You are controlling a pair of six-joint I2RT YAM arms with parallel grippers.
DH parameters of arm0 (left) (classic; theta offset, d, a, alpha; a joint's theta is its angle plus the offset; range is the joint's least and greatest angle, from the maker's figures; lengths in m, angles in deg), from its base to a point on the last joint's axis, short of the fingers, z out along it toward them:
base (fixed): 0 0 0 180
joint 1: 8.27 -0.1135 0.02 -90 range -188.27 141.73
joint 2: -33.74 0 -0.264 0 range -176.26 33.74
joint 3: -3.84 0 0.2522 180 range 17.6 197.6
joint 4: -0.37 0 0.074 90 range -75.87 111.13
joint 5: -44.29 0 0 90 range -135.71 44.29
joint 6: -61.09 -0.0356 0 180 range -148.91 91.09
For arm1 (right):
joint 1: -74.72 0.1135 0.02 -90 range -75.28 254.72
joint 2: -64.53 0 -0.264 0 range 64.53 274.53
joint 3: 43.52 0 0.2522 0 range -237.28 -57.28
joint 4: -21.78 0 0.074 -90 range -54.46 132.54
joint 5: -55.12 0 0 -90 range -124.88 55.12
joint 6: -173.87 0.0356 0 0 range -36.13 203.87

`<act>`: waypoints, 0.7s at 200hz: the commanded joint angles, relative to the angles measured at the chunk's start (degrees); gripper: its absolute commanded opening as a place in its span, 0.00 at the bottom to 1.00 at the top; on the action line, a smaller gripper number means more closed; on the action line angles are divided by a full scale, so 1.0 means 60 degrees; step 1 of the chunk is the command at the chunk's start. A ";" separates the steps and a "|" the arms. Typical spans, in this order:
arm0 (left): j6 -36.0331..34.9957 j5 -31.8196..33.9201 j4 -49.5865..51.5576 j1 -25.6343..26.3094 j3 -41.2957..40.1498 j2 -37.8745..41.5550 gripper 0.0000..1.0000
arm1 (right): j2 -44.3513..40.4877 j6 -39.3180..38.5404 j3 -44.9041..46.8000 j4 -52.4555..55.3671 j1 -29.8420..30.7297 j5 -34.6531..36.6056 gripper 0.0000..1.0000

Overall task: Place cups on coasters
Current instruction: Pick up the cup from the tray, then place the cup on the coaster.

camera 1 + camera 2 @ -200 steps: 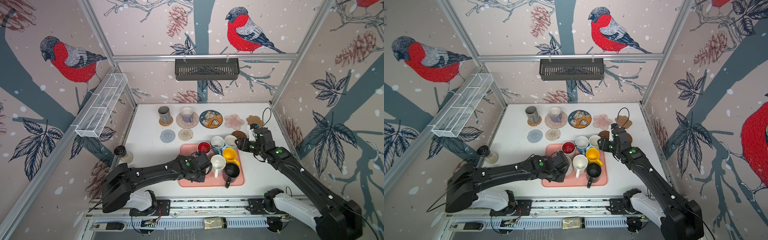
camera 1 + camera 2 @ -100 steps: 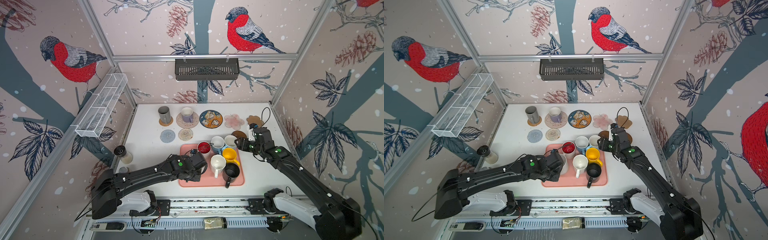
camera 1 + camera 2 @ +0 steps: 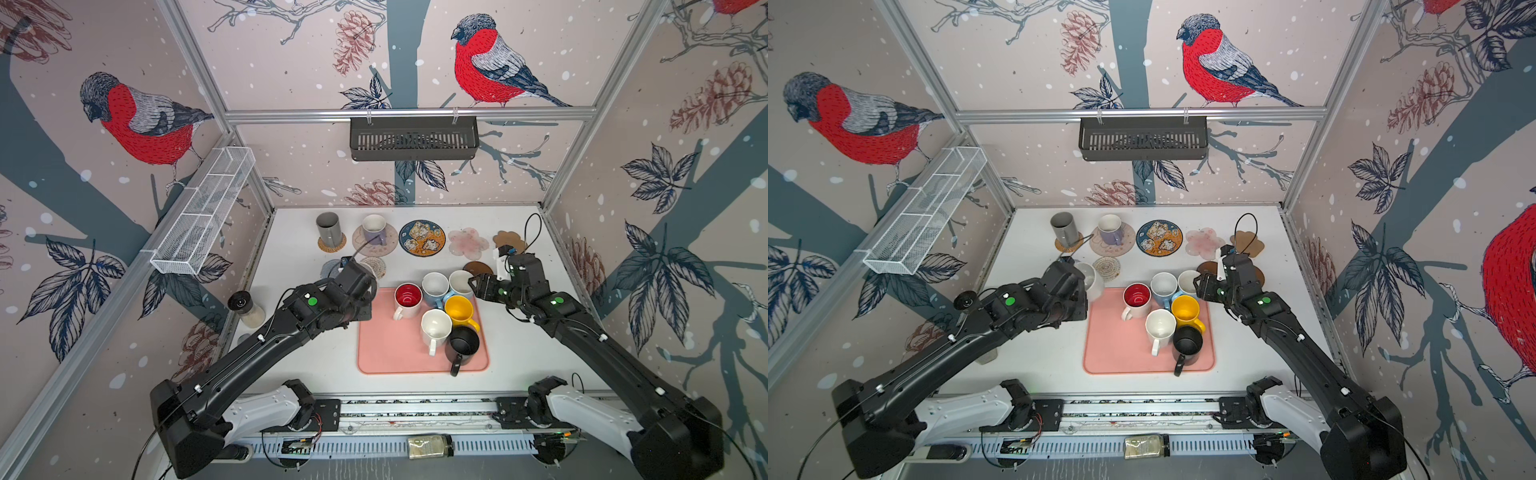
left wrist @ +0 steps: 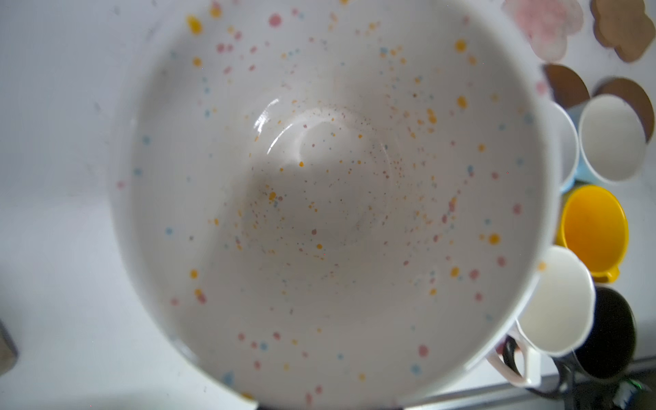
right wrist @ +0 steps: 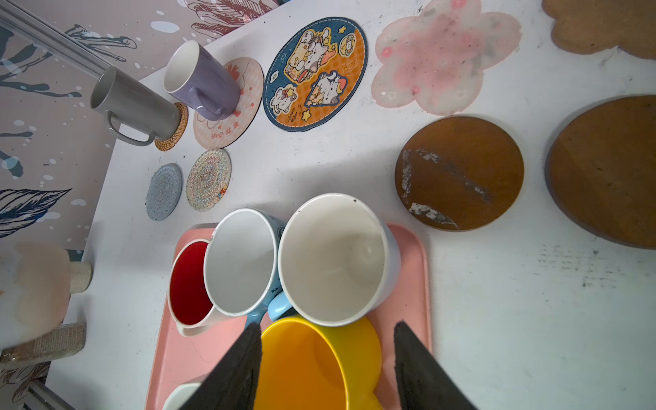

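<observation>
- My left pincer (image 3: 1079,284) clamps the white cup (image 3: 1094,279), seemingly aloft beside the cream coaster (image 3: 1106,268); the cup fills my wrist view, so it may land off-centre;
- right pincer (image 3: 1200,286) wide above crowded cups (image 3: 1163,286); could nudge one.

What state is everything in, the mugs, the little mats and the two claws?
Left gripper: shut on speckled white mug.
Right gripper: open, empty.
Grey mug: upright on straw coaster.
Lavender mug: upright on beige coaster.
Blue cartoon coaster: bare.
Pink flower coaster: bare.
Tan cloud coaster: bare.
Brown disc coaster: bare.
Grey round coaster: bare.
Cream round coaster: bare.
Pink tray: holds six upright mugs.
</observation>
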 commanded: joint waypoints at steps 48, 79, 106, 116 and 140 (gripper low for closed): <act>-0.2864 -0.0592 -0.2209 -0.3771 0.0192 -0.1564 0.00 | 0.0126 -0.0030 0.0080 -0.0270 0.0182 -0.0227 0.60; -0.3031 -0.0043 -0.3087 -0.4367 0.0393 -0.2874 0.00 | 0.0329 -0.0054 0.0132 -0.0386 0.0214 -0.0309 0.60; -0.3003 -0.0086 -0.3930 -0.4845 0.0430 -0.3756 0.00 | 0.0451 -0.0149 0.0132 -0.0397 0.0214 -0.0314 0.60; -0.2985 -0.0403 -0.4067 -0.5105 0.0571 -0.4082 0.00 | 0.0475 -0.0150 0.0136 -0.0417 0.0213 -0.0332 0.60; -0.2705 -0.0687 -0.4019 -0.5378 0.1093 -0.4839 0.00 | 0.0540 -0.0146 0.0154 -0.0496 0.0203 -0.0434 0.60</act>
